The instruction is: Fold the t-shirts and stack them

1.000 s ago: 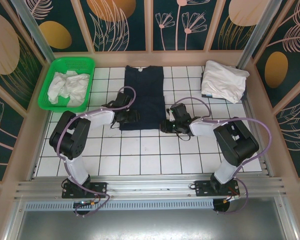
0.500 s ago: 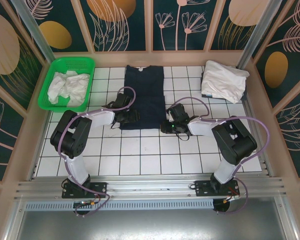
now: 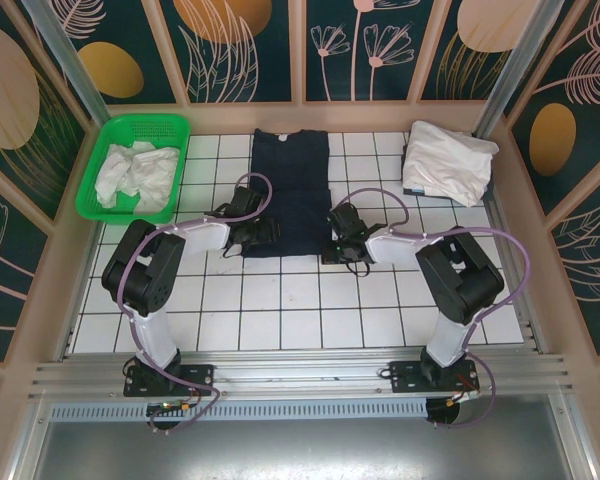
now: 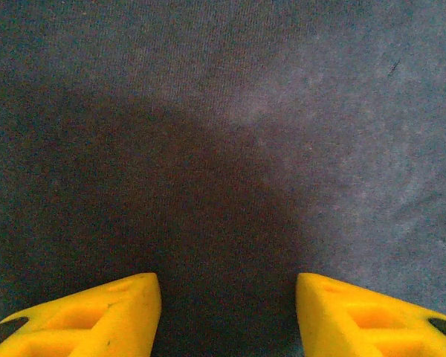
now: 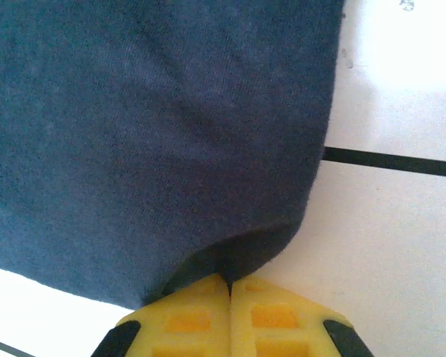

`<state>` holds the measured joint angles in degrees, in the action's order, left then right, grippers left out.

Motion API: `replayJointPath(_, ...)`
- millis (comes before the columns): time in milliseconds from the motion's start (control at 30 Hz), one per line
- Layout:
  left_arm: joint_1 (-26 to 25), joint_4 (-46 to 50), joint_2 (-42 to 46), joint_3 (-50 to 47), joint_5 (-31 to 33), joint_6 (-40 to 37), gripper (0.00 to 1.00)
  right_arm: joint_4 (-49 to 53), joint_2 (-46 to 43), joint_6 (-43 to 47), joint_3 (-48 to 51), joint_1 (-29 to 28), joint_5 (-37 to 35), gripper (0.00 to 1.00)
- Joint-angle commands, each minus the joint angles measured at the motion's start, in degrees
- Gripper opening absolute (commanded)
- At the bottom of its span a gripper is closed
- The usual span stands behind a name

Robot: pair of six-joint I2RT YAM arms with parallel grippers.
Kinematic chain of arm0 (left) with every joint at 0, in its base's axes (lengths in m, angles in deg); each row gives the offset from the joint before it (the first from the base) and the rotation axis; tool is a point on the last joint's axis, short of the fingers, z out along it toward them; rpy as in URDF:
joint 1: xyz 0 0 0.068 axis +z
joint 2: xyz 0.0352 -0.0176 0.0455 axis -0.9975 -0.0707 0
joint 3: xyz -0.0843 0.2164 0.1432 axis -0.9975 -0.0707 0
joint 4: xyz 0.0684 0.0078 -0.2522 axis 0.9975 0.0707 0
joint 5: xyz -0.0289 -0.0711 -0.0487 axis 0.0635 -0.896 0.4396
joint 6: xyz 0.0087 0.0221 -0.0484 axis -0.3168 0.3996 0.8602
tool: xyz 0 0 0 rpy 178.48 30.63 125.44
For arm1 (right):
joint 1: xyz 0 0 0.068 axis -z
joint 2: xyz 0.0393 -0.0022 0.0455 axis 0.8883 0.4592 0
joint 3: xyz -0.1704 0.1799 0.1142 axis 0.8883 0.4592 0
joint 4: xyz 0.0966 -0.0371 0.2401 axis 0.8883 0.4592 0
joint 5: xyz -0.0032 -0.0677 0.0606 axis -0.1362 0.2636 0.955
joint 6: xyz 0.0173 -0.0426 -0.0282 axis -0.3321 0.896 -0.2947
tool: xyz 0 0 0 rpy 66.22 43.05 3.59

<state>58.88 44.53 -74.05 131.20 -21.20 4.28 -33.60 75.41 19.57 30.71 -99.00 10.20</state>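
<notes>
The right fingers (image 5: 193,316) have shut onto the navy t-shirt's (image 5: 149,126) corner.

The white tiled surface with black grid lines (image 3: 280,300) carries a dark navy cloth t-shirt (image 3: 292,180) lying flat at the middle, a green plastic mesh basket (image 3: 148,120) far left, and a folded white cloth t-shirt pile (image 3: 445,160) far right.

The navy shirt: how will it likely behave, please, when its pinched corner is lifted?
Probably floppy: the navy shirt puckers where the right gripper pinches it. Likely light, since it looks like thin knit. It should drape and drag rather than slide whole.
</notes>
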Motion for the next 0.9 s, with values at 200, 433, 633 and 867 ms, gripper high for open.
replayJointPath(200,0.20,3.94,-2.26,-2.13,1.19,-1.45,0.52,0.03,-4.03,0.16,-0.06,-0.25,-3.63,0.00)
replayJointPath(433,0.23,4.90,-2.94,-2.49,2.34,-2.30,0.50,3.80,-9.95,2.30,3.70,2.96,-3.97,0.00)
replayJointPath(633,0.18,5.01,-3.14,-2.75,1.93,-2.99,0.49,6.32,-14.76,5.22,7.23,6.34,-4.12,0.00)
replayJointPath(867,0.18,5.10,-2.98,-3.36,0.89,-3.05,0.49,9.78,-17.58,8.05,6.20,7.53,-5.40,0.26)
